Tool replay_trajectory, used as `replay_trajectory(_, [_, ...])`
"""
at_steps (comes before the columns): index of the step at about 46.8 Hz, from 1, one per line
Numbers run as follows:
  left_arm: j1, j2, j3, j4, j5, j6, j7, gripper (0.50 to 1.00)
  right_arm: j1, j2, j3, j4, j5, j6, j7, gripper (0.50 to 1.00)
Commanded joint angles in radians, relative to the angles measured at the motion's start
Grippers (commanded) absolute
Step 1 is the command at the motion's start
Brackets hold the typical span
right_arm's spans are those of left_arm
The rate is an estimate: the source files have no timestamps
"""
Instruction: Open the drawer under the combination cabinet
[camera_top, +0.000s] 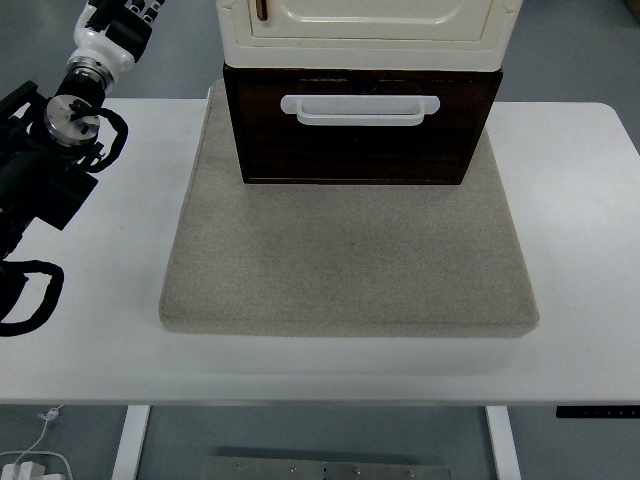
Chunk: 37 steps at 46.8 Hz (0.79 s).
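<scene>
**Drawer shut, left arm raised at the edge of the worktop**

Head view. The combination cabinet, cream-coloured, stands on a dark brown drawer at the far middle of a grey mat, which lies on the white worktop. The drawer front faces the camera, flush with its frame and apparently fully shut. A white bar handle runs horizontally across the upper part of that front, with nothing touching it.

The left arm enters from the left edge and sits well apart from the drawer, over the bare worktop beside the mat. Its white wrist section points up and away toward the top left corner, so the robot hand is cut off by the frame; whether its fingers are spread or curled cannot be told. The right arm is not in view. By this evidence the reach to the handle has not begun.

Hazards, as judged from this layout:
- The cabinet rests on the drawer unit, and the unit rests only on the mat. A pull that meets stiff runners could drag the whole stack forward, or tip the top-heavy cabinet.
- The handle lies just under the cabinet's lower lip; fingers arriving too high would strike the cabinet instead of hooking the bar.
- A shallow hook on the smooth bar could slip off mid-pull.
</scene>
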Motion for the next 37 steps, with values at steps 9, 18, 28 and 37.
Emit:
replay_trajectory(9, [0.002,0.002,0.000,-0.005,0.002,-0.005,0.001,1.000,0.000,0.000,0.000,0.000,0.000,0.000,0.000,0.928])
replay_trajectory(18, [0.000,0.002,-0.003,-0.006,0.001,-0.015,0.001,1.000,0.000,0.000,-0.002,0.000,0.000,0.000,0.000,0.928])
replay_trajectory(28, [0.008,0.014,0.000,0.003,0.005,-0.052,-0.001,1.000,0.000,0.000,-0.002,0.000,0.000,0.000,-0.002,0.928])
replay_trajectory(37, [0.020,0.023,0.000,0.007,0.008,-0.057,0.001,1.000,0.000,0.000,-0.002,0.000,0.000,0.000,-0.002,0.928])
